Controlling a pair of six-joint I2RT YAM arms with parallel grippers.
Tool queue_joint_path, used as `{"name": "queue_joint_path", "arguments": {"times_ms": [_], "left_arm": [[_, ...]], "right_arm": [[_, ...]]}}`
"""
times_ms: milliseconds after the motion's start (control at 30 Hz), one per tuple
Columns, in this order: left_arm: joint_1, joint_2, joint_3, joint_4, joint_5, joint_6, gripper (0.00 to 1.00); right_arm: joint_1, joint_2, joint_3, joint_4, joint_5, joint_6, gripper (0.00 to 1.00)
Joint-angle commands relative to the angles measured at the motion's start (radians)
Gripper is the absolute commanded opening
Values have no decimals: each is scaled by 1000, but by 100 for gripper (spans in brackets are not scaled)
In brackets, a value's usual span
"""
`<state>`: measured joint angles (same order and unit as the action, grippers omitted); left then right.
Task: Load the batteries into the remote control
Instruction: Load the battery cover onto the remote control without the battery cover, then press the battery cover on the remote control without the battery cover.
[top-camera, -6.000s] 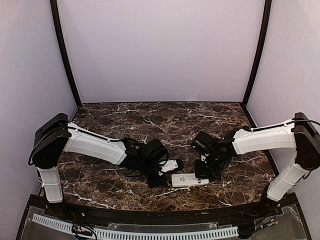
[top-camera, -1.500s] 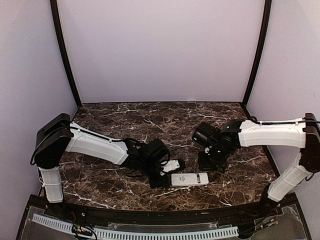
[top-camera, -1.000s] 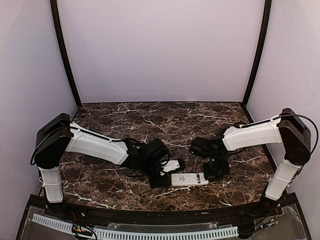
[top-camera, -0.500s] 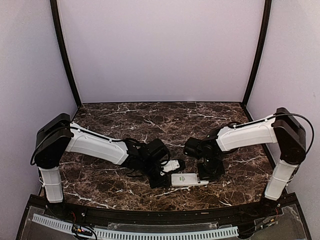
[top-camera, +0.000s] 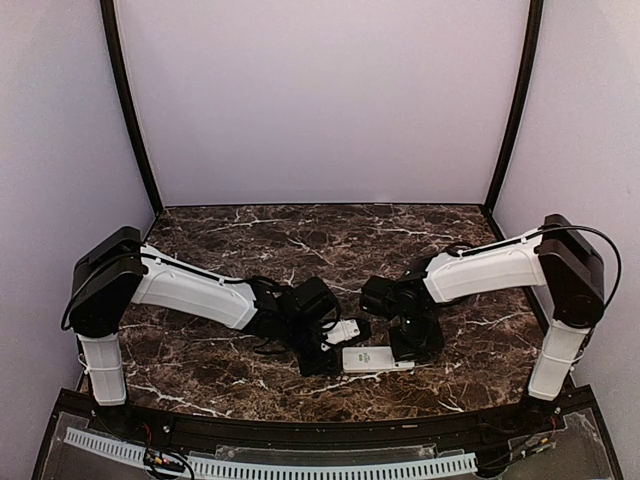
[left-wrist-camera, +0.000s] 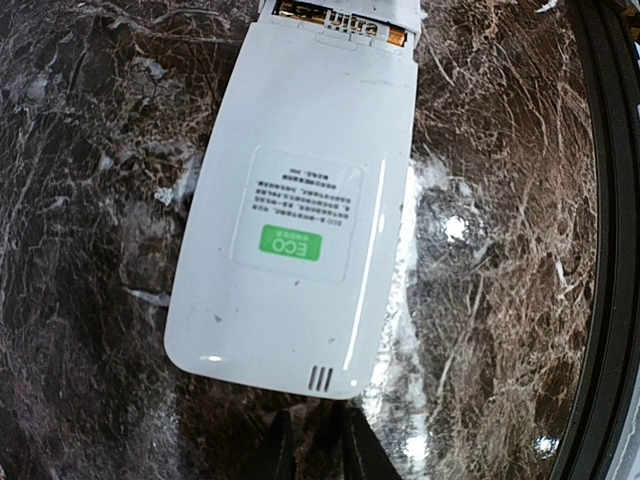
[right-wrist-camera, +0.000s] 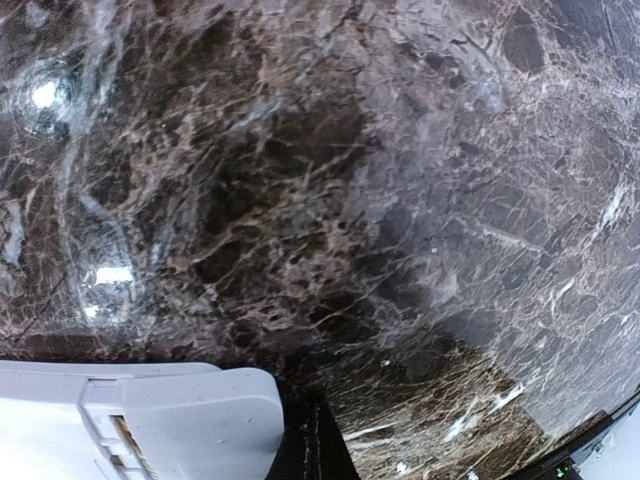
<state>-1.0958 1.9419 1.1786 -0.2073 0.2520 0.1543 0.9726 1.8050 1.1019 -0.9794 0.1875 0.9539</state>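
Remote control (top-camera: 378, 359) lies flat on the counter (top-camera: 300, 240), back up with a green ECO label showing, near the front edge between the two arms; battery bay (left-wrist-camera: 335, 18) at the end away from the left wrist camera is partly covered, a dark and gold-orange battery visible in the narrow gap, though only part of it is in frame; no blue batteries can be made out in any view, but I judge the batteries are in and the cover is being closed. Right jaws closed on nothing, tips just beside the bay-end corner of the remote, contact uncertain; left jaws at the opposite, rounded end, tips near together with a narrow gap, and I cannot tell whether they pinch anything. Step in hand, as judged: pushing the battery cover shut with the right jaws while the left brace the other end. To do it well: brace the rounded end lightly, since the body likely slides on polished stone; keep the closed tips out of the gap so the contacts are not bent; push along the long axis, not across, to avoid spinning it; keep the bay facing up. Counter is dark brown marble with white veining, glossy, with lamp glare in both wrist views; room is a booth of plain pale lilac walls (top-camera: 320, 100) with black corner posts (top-camera: 128, 110).
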Motion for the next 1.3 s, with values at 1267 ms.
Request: {"name": "queue_joint_path", "arguments": {"times_ms": [1267], "left_arm": [[0, 11, 13, -40, 20, 10, 18]], "right_arm": [[-4, -258, -51, 214, -106, -106, 0]]}}
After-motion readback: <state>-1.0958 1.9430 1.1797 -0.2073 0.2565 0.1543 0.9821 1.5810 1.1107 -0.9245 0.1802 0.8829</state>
